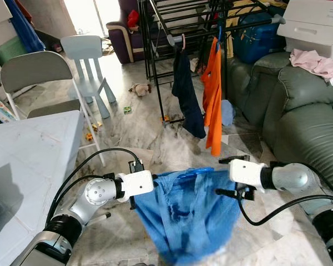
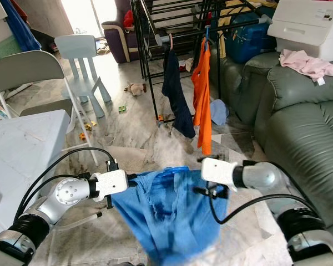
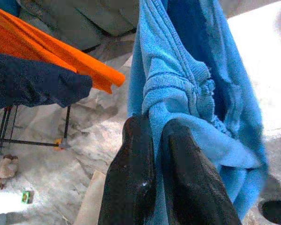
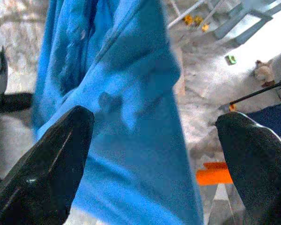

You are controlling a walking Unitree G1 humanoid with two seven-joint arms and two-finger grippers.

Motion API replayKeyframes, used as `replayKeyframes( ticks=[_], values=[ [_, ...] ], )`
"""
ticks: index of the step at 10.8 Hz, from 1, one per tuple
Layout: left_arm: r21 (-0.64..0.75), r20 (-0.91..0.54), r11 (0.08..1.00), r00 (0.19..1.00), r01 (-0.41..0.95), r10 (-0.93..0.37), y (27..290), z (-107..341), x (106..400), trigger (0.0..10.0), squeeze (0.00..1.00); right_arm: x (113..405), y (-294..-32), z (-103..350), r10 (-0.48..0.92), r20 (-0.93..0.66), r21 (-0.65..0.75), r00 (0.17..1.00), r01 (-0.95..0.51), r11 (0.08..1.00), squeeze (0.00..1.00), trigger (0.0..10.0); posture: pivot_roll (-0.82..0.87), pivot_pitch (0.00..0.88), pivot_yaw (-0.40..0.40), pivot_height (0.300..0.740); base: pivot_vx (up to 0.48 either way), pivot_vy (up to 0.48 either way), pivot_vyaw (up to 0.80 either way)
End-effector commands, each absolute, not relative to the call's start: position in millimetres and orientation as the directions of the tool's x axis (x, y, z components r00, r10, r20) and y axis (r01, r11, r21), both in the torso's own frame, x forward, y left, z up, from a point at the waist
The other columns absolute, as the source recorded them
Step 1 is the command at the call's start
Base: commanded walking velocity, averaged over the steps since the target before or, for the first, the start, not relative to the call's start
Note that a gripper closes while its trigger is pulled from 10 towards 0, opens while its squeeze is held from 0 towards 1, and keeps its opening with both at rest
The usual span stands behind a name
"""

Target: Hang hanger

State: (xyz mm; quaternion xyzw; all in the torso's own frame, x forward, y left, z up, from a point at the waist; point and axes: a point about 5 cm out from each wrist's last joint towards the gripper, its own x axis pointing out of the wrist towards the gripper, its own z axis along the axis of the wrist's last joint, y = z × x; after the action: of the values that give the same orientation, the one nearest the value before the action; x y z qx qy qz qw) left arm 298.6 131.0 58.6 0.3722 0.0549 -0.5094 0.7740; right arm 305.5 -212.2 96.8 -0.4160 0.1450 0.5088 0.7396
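So there's a big green sofa (image 1: pixel 299 105) on my right, a pale worktop (image 1: pixel 28 149) on my left, and the black drying rack (image 1: pixel 172 33) standing far ahead on the marble floor (image 1: pixel 139 127), already carrying a navy garment (image 1: pixel 186 94) and an orange shirt (image 1: pixel 212 100).

Between my arms hangs the blue garment (image 1: pixel 188 216), with what looks like a blue hanger (image 1: pixel 197 172) peeking out along its top edge. My left gripper (image 3: pixel 152 164) has its jaws pinched tight on the bunched collar. My right gripper (image 4: pixel 154 154) has its jaws spread wide with the cloth between them, not clamping anything.

Worry: all the weight is on one pinch of fabric, not the hanger itself. If that slips while I head for the rack, the whole thing drops, probably off the hanger too.
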Motion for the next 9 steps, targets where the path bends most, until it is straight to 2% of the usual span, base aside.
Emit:
replayKeyframes(
  ticks=[1, 2, 4, 5, 6, 9],
  values=[
    [0.544, -0.436, 0.192, 0.471, 0.817, -0.767, 133, 68, 300, 0.0, 0.0, 309, -211, 100, 0.627, -0.646, -0.486, 0.436, -0.868, 0.104, 0.33, 10.0, -0.12, 0.0, 0.13, 0.74, 0.0, 0.0, 0.0],
    [0.539, -0.44, 0.161, 0.439, 0.827, -0.784, 131, 68, 296, 0.0, 0.0, 312, -214, 99, 0.611, -0.648, -0.502, 0.455, -0.858, 0.106, 0.0, 10.0, -0.12, 0.0, 0.131, 0.74, 0.0, 0.0, 0.0],
    [0.532, -0.431, 0.137, 0.407, 0.835, -0.805, 127, 68, 291, 0.0, 0.0, 315, -214, 101, 0.61, -0.644, -0.513, 0.462, -0.852, 0.103, 0.0, 10.0, -0.11, 0.0, 0.13, 0.74, 0.0, 0.0, 0.0],
    [0.533, -0.427, 0.131, 0.399, 0.836, -0.811, 125, 68, 289, 0.0, 0.0, 316, -214, 100, 0.618, -0.645, -0.494, 0.449, -0.862, 0.111, 0.0, 2.9, -0.12, 0.0, 0.128, 0.74, 0.0, 0.0, 0.0],
    [0.532, -0.422, 0.131, 0.396, 0.837, -0.815, 124, 68, 289, 0.0, 0.0, 316, -215, 99, 0.615, -0.653, -0.486, 0.441, -0.868, 0.106, 0.0, 0.0, -0.12, 0.0, 0.128, 0.74, 0.0, 0.0, 0.0],
    [0.538, -0.411, 0.139, 0.403, 0.831, -0.818, 123, 72, 291, 0.0, 0.0, 307, -226, 88, 0.597, -0.717, -0.385, 0.36, -0.918, 0.091, 0.0, 0.0, -0.12, 0.0, 0.125, 0.74, 0.0, 0.0, 0.0]
  ],
)
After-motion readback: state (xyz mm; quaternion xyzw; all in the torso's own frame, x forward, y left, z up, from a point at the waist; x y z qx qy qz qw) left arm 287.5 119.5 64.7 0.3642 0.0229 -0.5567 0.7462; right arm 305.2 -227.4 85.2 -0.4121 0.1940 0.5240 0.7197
